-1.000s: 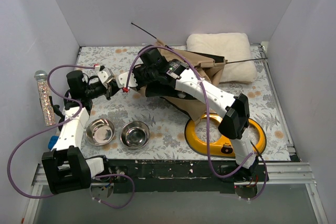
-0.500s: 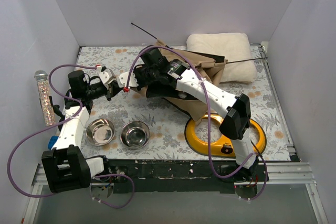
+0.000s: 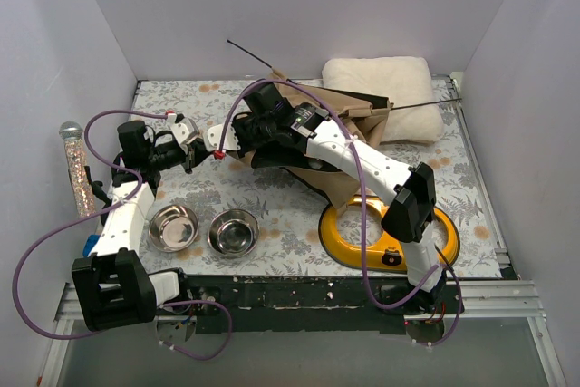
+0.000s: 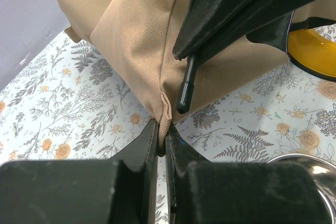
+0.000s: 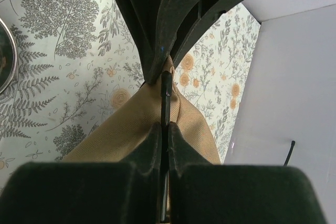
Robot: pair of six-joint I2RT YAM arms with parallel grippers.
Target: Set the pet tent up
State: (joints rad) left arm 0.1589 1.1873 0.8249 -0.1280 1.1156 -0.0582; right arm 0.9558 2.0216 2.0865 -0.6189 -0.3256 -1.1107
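The pet tent (image 3: 349, 120) lies collapsed at the back middle of the mat, tan fabric with black lining. My left gripper (image 3: 210, 142) is shut on a tan corner seam of the tent (image 4: 163, 106), high over the mat. My right gripper (image 3: 237, 130) is right beside it, shut on a thin black rod (image 5: 166, 95) over the same corner fabric (image 5: 126, 132). The rod's capped tip (image 4: 182, 95) hangs just past the left gripper (image 4: 161, 135). In the right wrist view the right gripper (image 5: 165, 129) faces the left gripper's fingers (image 5: 152, 40). No pom-pom or doorway shows.
A cream cushion (image 3: 385, 83) lies at the back right. A yellow bowl stand (image 3: 343, 235) sits front right under the right arm. Two steel bowls (image 3: 173, 227) (image 3: 234, 232) sit front left. Rod ends stick out at the back (image 3: 249, 52) and right (image 3: 426, 106).
Both grippers keep their holds in nearly the same place. The right arm's elbow has shifted slightly to the right.
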